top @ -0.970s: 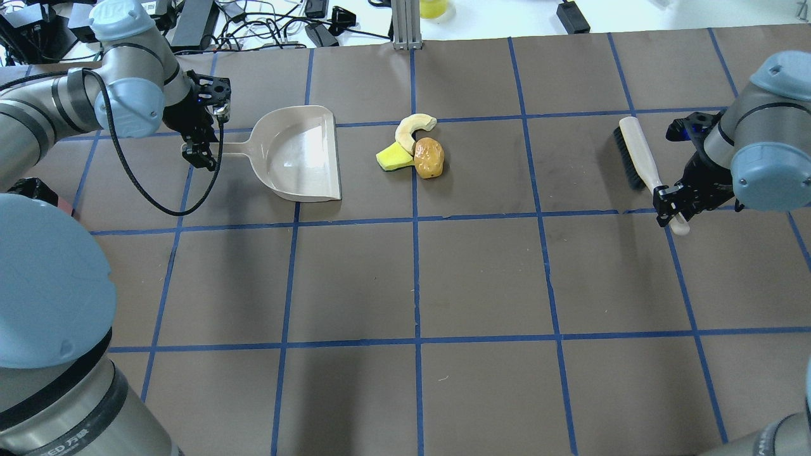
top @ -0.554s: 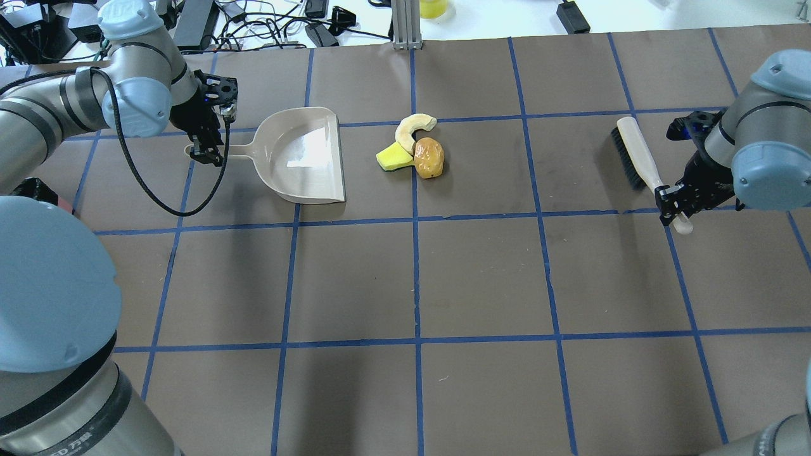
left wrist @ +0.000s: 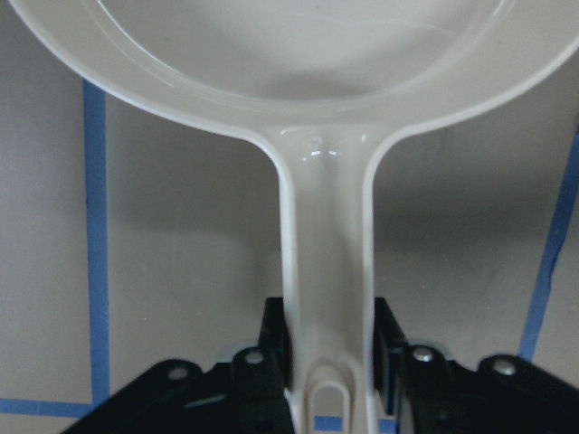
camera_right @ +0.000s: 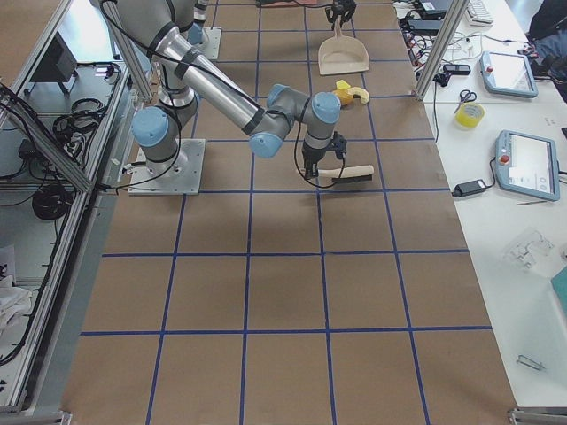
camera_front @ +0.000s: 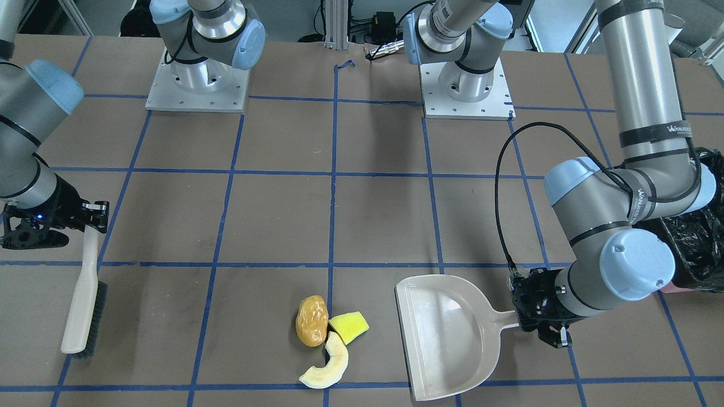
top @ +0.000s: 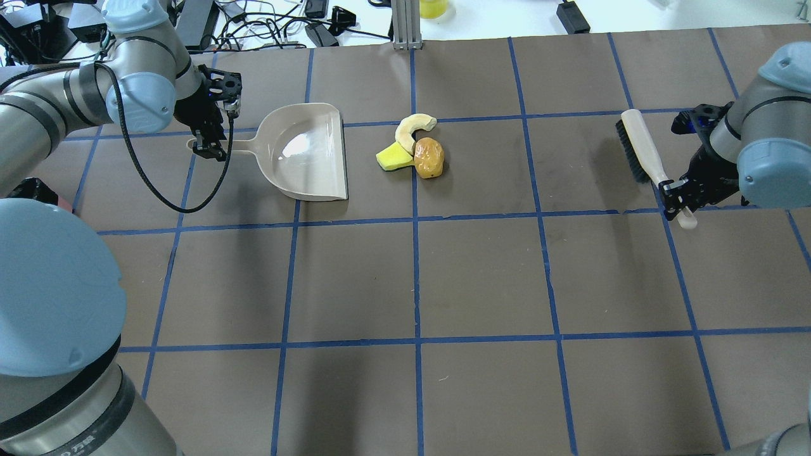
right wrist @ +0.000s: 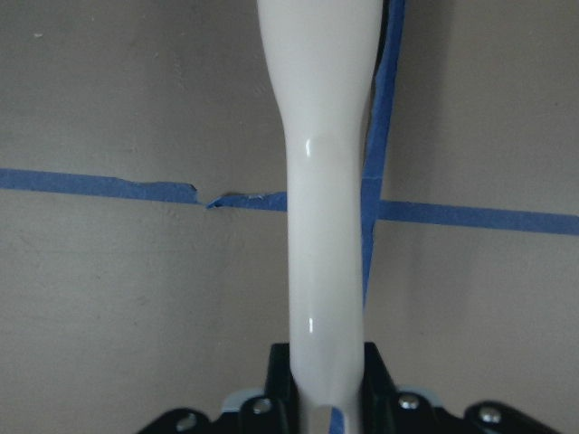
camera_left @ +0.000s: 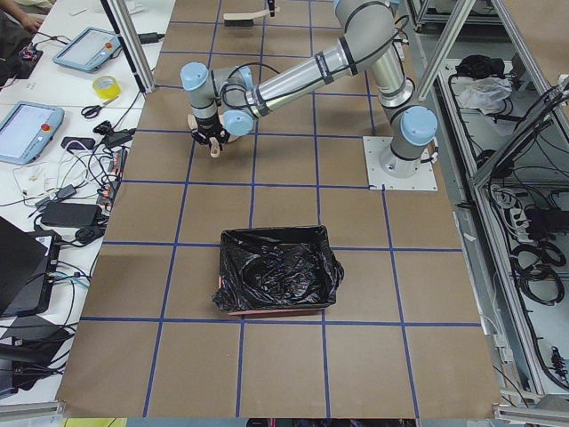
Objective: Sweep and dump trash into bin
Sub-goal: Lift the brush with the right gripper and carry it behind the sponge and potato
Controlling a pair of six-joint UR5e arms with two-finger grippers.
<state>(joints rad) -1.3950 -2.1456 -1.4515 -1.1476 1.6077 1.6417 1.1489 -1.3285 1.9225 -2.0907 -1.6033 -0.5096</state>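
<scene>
The trash lies together at the table's far middle: an orange-brown lump (top: 429, 157), a yellow wedge (top: 391, 156) and a cream curved slice (top: 410, 128). My left gripper (top: 209, 149) is shut on the handle of the beige dustpan (top: 304, 152), whose open mouth faces the trash, a short gap away. My right gripper (top: 675, 193) is shut on the handle of the beige brush (top: 637, 149), well to the right of the trash. The bin (camera_left: 277, 271), lined in black plastic, stands at the table's left end, behind my left arm.
Cables and devices (top: 266, 25) and an aluminium post (top: 405, 25) lie beyond the table's far edge. The arm base plates (camera_front: 197, 85) sit on the robot's side. Blue tape lines grid the brown table top.
My left gripper has pushed the dustpan slightly right, toward the trash, and turned it a little. My right gripper has hardly moved the brush. The trash has not moved.
</scene>
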